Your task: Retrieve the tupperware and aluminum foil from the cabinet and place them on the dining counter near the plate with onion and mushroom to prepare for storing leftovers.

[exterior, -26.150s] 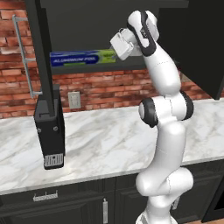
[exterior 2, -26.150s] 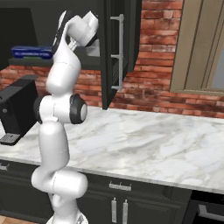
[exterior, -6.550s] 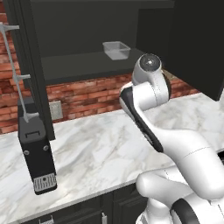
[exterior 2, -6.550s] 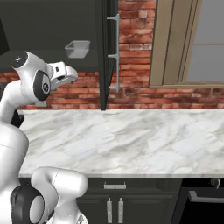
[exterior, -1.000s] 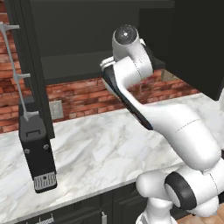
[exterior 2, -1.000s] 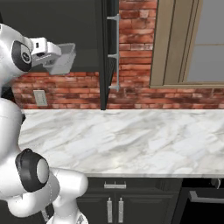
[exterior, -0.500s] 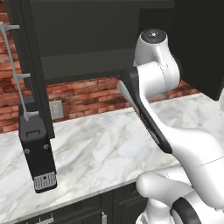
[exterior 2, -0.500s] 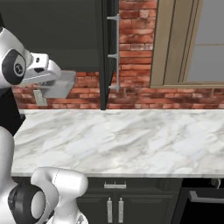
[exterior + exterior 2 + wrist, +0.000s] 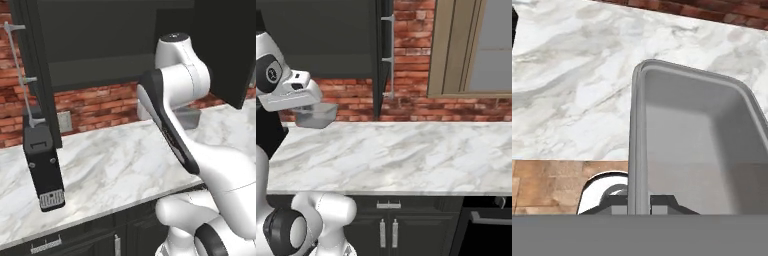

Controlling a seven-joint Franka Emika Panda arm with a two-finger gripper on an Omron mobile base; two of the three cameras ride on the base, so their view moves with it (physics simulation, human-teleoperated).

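Observation:
My gripper is shut on the left rim of the tupperware, a clear greyish tub that hangs level above the marble worktop. From the right base view the tupperware sits just under the white hand, with the gripper at its top edge. In the left base view a corner of the tupperware peeks out behind the arm. The black cabinet stands open above, its dark shelf bare. The aluminum foil, the plate and the dining counter are out of view.
A black coffee machine stands on the worktop at the left. The cabinet door with its silver bar handle hangs open, and a second black door juts out at the right. Brick wall and a window lie behind.
The arm has carried the tupperware down from shelf height, still well above the worktop, away from the cabinet. The grip on the rim is unchanged.

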